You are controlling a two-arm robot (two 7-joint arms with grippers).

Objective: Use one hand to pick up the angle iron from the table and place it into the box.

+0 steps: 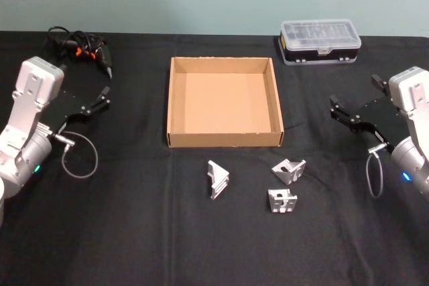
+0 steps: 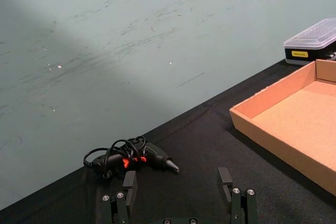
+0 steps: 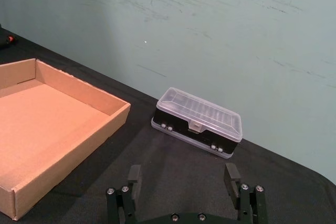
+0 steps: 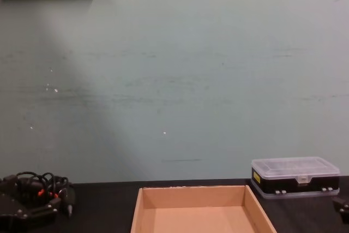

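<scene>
On table (image 1: 134, 232) before box (image 1: 223, 140): 3 angle irons (image 1: 218, 180), leftmost's long axis front-back; left gripper (image 1: 105, 97), right gripper (image 1: 334, 110) jaws released.

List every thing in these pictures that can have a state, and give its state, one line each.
cardboard box: upright, open-topped, empty.
left angle iron, right angle iron, near angle iron: loose on the table, outside the box.
plastic case: lid shut.
black corded tool: lying down, cord bundled.
left gripper: open, empty.
right gripper: open, empty.
</scene>
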